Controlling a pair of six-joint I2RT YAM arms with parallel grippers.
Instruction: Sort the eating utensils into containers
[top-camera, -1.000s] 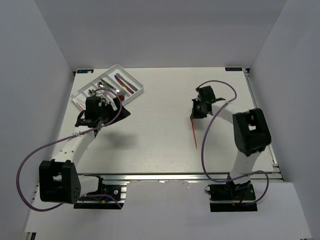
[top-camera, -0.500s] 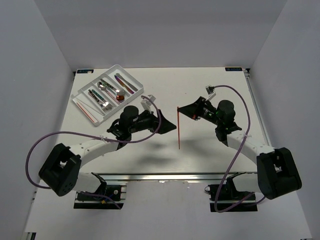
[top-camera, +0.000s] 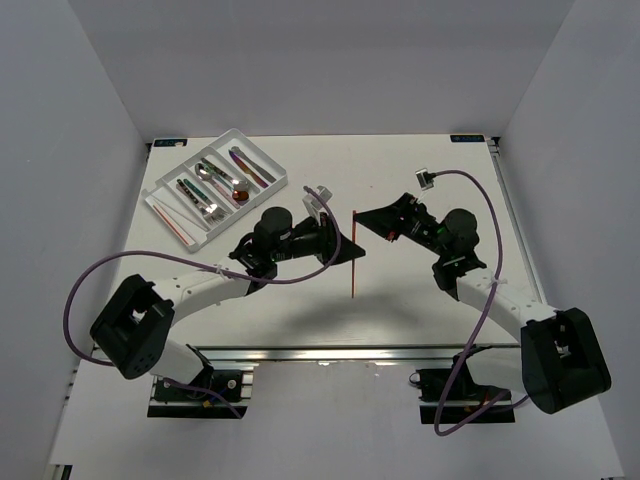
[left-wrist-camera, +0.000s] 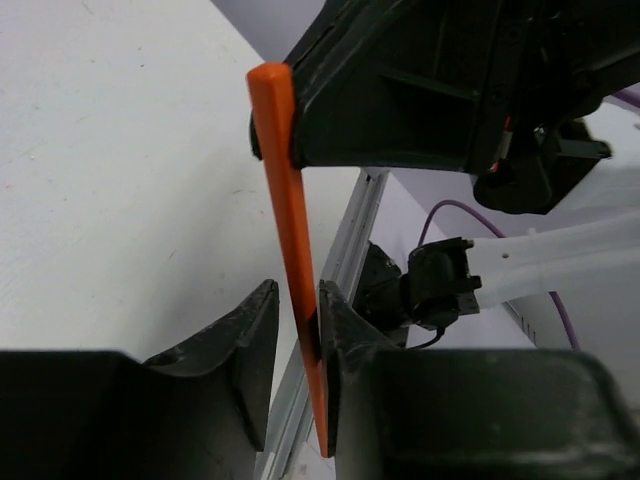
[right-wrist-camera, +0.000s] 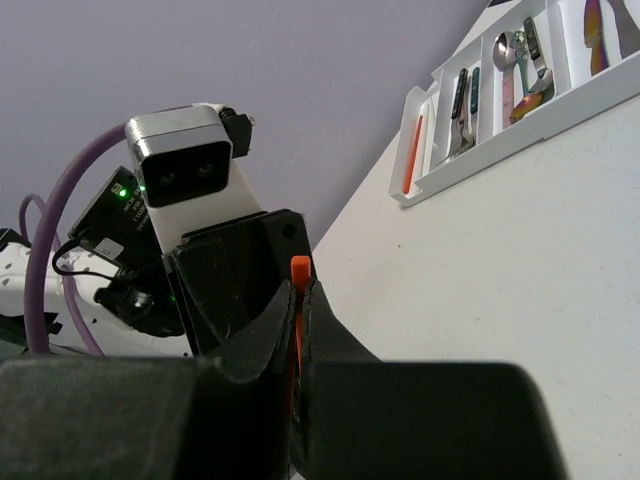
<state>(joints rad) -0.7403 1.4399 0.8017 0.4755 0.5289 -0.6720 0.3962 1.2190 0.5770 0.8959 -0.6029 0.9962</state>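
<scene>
A thin red stick (top-camera: 354, 258) hangs upright above the table's middle, its top pinched in my right gripper (top-camera: 357, 218), which is shut on it (right-wrist-camera: 299, 268). My left gripper (top-camera: 349, 252) reaches in from the left lower down. In the left wrist view the stick (left-wrist-camera: 290, 200) lies against one finger of the left gripper (left-wrist-camera: 297, 310), with a gap to the other, so the jaws are narrowed but open. The white tray (top-camera: 283, 181) at the back left holds several utensils (top-camera: 215, 185) and a red stick (top-camera: 172, 222) in its compartments.
The tray's end wall (right-wrist-camera: 520, 135) shows at the right wrist view's upper right, with spoons and an orange stick (right-wrist-camera: 412, 152) inside. The left wrist camera (right-wrist-camera: 185, 165) sits close in front of the right gripper. Grey walls surround the table on three sides.
Both arms swung to the table's middle, the right one lifting the stick off the surface. In the last half second the left gripper slid right around the stick and its jaws narrowed.
</scene>
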